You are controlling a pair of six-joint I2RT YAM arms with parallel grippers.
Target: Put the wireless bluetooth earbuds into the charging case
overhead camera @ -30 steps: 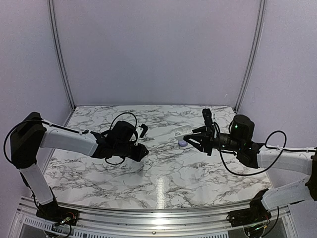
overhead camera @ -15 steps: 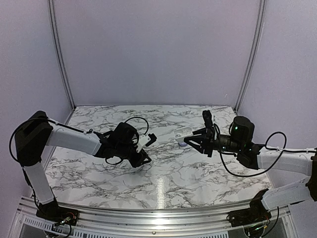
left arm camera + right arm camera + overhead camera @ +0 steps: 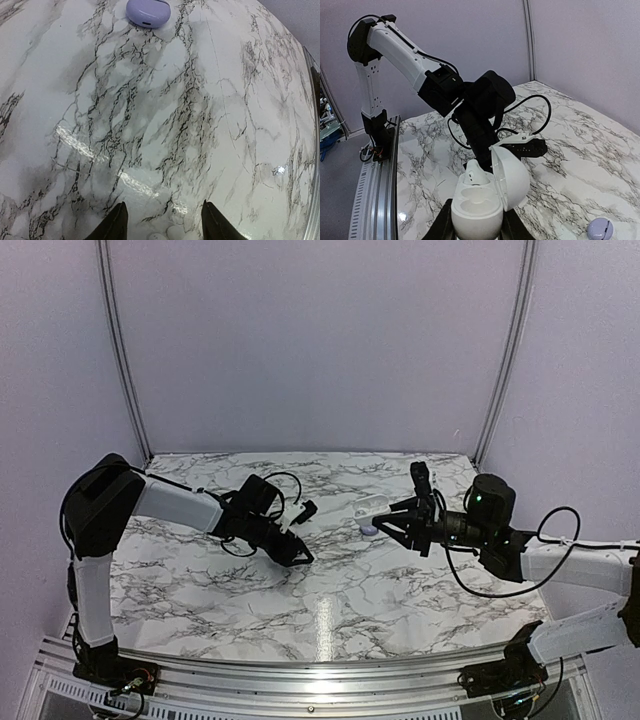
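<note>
My right gripper [image 3: 477, 223] is shut on a white charging case [image 3: 476, 207] and holds it above the table with the lid [image 3: 512, 177] open. One whitish earbud [image 3: 474, 175] sits in the far socket; the near socket is empty. The case also shows in the top view [image 3: 370, 506], ahead of the right gripper [image 3: 388, 520]. My left gripper [image 3: 165, 222] is open and low over the marble. One small whitish earbud lies between its fingertips at the bottom edge of the left wrist view. In the top view the left gripper [image 3: 300, 553] is left of centre.
A closed lilac case [image 3: 368, 530] lies on the marble table [image 3: 400, 590] just under the held white case; it also shows in the left wrist view [image 3: 147, 12] and the right wrist view [image 3: 600, 229]. The left arm [image 3: 485, 100] stands right behind the held case.
My left arm has swung its wrist to the right and lowered the open gripper toward the table. The right gripper with the white case has barely moved.
</note>
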